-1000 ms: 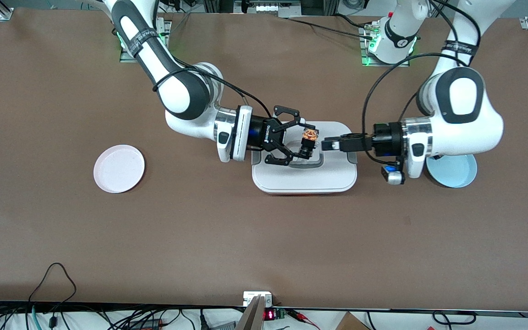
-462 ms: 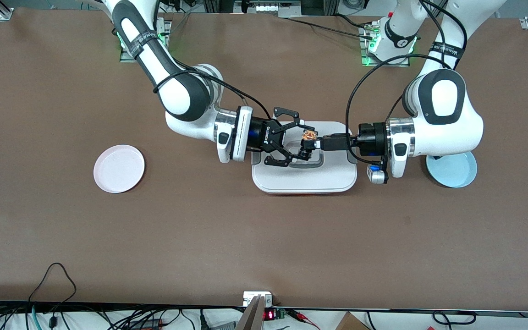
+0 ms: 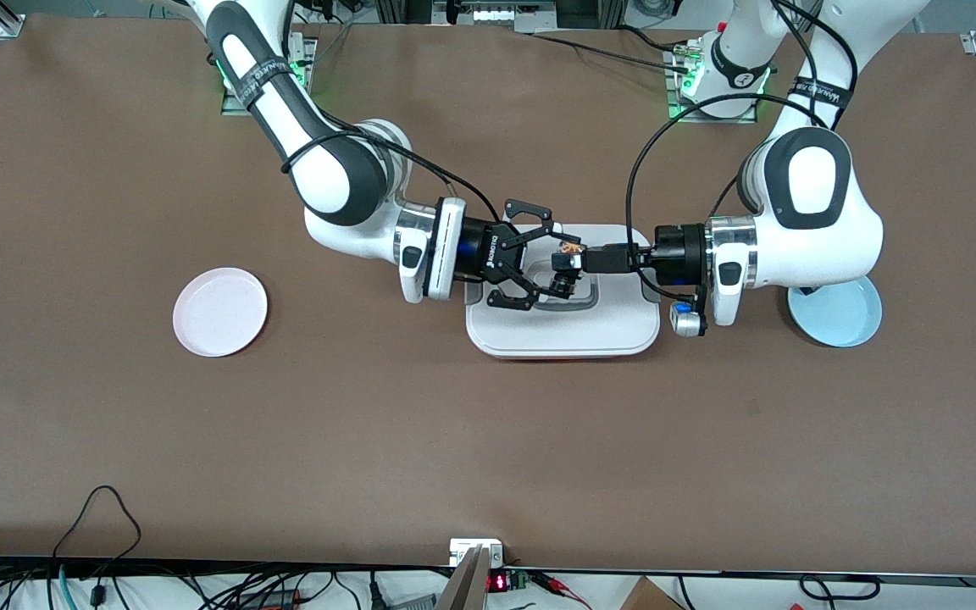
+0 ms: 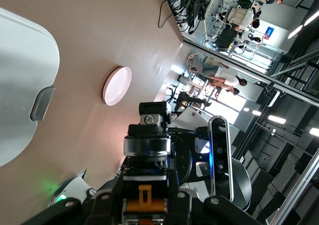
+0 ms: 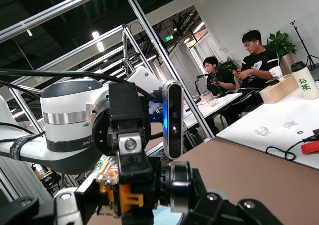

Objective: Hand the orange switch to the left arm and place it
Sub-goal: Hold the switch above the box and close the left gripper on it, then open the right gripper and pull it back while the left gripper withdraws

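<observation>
The orange switch (image 3: pixel 570 252), a small black cylinder with orange parts, hangs in the air over the white lidded box (image 3: pixel 615 326). My right gripper (image 3: pixel 567 265) reaches in from the right arm's end and is shut on it. My left gripper (image 3: pixel 587 259) meets it from the left arm's end, with its straight black fingers shut on the same switch. The left wrist view shows the switch (image 4: pixel 144 195) clamped between dark fingers, with the box (image 4: pixel 20 85) below. In the right wrist view the switch (image 5: pixel 124 197) sits in my right gripper (image 5: pixel 134 210), the left hand pressed against it.
A pink plate (image 3: pixel 220 311) lies toward the right arm's end of the table. A light blue plate (image 3: pixel 840 315) lies toward the left arm's end, partly under the left arm. Cables run along the table edge nearest the front camera.
The left arm slid in toward the switch over the box, and its fingers went from open to shut on the switch. The right gripper kept its hold and hardly moved.
</observation>
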### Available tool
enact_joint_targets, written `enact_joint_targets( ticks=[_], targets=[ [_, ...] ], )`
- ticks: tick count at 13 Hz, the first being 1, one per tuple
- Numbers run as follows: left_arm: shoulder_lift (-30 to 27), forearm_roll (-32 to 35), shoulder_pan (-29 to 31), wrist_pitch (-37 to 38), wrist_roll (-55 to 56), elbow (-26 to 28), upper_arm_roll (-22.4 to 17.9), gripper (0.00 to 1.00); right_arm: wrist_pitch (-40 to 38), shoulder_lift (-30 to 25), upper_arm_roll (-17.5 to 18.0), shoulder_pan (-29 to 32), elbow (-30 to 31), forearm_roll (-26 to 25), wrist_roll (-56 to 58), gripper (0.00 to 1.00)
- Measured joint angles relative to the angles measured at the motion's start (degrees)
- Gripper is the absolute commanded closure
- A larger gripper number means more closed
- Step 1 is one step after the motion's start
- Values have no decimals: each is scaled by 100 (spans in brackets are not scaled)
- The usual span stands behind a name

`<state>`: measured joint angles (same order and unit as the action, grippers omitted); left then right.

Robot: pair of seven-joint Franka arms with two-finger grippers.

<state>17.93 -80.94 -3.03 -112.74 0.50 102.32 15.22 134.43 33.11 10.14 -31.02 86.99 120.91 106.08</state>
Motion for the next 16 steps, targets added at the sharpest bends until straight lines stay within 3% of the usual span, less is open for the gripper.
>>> enact_joint_targets(
  ticks=[1, 2, 3, 4, 9, 11, 13, 16],
  targets=[
    [0, 0, 0, 0, 0, 0, 0, 77, 0, 0, 0, 0, 0, 0, 0, 95],
    [0, 0, 0, 0, 0, 0, 0, 77, 0, 0, 0, 0, 0, 0, 0, 83],
    [0, 0, 0, 0, 0, 0, -1, 77, 0, 1, 0, 0, -1, 0, 0, 52],
    [0, 0, 0, 1, 0, 0, -1, 77, 0, 1, 0, 0, -1, 0, 0, 1],
    [-21, 52, 26, 108, -13, -54, -34, 77, -1, 26, -19, 21, -3, 2, -9, 0],
    [-19, 396, 55, 114, -15, -134, -61, 77, -55, 24, -26, 109, -5, -72, -9, 0],
    [-38, 1082, 223, 510, -21, -267, -84, 77, -242, 25, -58, 400, 15, -317, -128, 0],
    [-56, 2676, 689, 1372, -64, -676, -92, 77, -1066, 3, -82, 1075, 20, -1385, -714, 0]
  ],
)
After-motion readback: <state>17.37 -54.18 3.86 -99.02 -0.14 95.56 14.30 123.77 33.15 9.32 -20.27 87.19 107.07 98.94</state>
